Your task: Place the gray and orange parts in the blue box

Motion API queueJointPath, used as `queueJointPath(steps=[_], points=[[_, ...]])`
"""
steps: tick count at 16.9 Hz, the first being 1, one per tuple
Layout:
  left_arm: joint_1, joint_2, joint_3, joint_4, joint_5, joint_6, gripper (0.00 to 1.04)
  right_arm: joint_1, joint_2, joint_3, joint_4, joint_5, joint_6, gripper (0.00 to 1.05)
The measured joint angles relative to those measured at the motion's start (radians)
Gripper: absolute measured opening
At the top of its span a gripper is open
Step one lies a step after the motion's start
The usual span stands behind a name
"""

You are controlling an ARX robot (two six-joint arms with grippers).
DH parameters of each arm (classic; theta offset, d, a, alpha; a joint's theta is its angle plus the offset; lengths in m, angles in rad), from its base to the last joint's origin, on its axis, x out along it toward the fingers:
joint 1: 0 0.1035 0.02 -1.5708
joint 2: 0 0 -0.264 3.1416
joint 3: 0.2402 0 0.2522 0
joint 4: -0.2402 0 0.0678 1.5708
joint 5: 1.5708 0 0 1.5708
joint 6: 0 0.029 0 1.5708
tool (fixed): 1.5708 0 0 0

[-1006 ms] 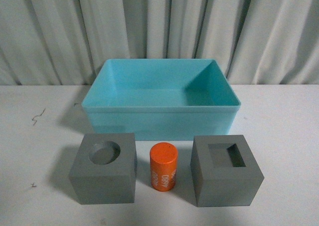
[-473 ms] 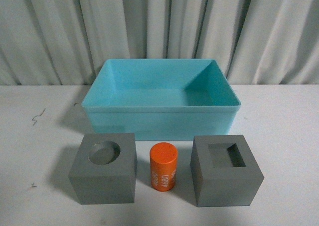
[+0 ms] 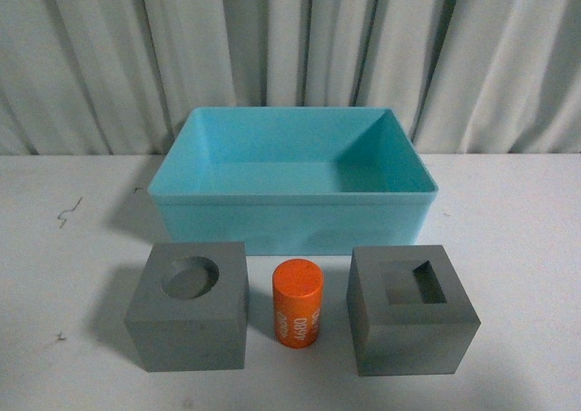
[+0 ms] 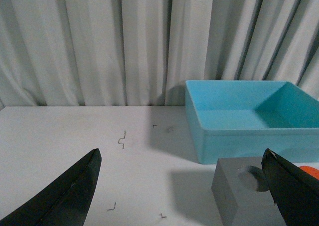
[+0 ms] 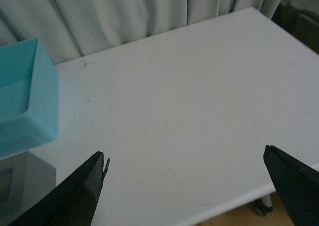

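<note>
In the front view, a gray cube with a round recess (image 3: 189, 317) sits front left, an upright orange cylinder (image 3: 298, 301) with white digits stands beside it, and a gray cube with a square recess (image 3: 410, 309) sits to the right. Behind them stands the blue box (image 3: 292, 213), with nothing inside. Neither arm shows in the front view. My left gripper (image 4: 182, 176) is open over bare table, the round-recess cube (image 4: 244, 196) near its one finger and the blue box (image 4: 249, 136) beyond. My right gripper (image 5: 184, 178) is open above bare table, with the blue box (image 5: 25, 101) and a gray cube (image 5: 20, 186) at the picture's edge.
A white table (image 3: 73, 248) carries everything, and a pleated gray curtain (image 3: 290, 48) hangs behind it. Small dark marks (image 4: 121, 139) dot the tabletop left of the box. The table's front edge lies close under my right gripper.
</note>
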Motion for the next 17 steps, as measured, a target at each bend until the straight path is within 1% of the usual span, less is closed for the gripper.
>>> queueJointPath(steps=[1, 2, 3, 6, 9, 10, 11, 12, 17], points=[[0.000, 0.000, 0.000, 0.000, 0.000, 0.000, 0.98, -0.050, 0.145, 0.071, 0.092, -0.059, -0.060, 0.98], [0.000, 0.000, 0.000, 0.000, 0.000, 0.000, 0.98, -0.034, 0.245, 0.107, 0.145, -0.071, -0.105, 0.98], [0.000, 0.000, 0.000, 0.000, 0.000, 0.000, 0.98, 0.016, 0.346, 0.132, 0.189, -0.083, -0.137, 0.98], [0.000, 0.000, 0.000, 0.000, 0.000, 0.000, 0.98, 0.206, 0.555, 0.148, 0.334, 0.015, -0.120, 0.98], [0.000, 0.000, 0.000, 0.000, 0.000, 0.000, 0.98, 0.436, 0.708, 0.164, 0.421, 0.129, -0.024, 0.98], [0.000, 0.000, 0.000, 0.000, 0.000, 0.000, 0.98, 0.504, 0.758, 0.182, 0.444, 0.153, 0.009, 0.98], [0.000, 0.000, 0.000, 0.000, 0.000, 0.000, 0.98, 0.553, 0.800, 0.197, 0.464, 0.171, 0.030, 0.98], [0.000, 0.000, 0.000, 0.000, 0.000, 0.000, 0.98, 0.583, 0.842, 0.209, 0.477, 0.189, 0.043, 0.98], [0.000, 0.000, 0.000, 0.000, 0.000, 0.000, 0.98, 0.611, 1.000, 0.248, 0.495, 0.241, 0.078, 0.98]])
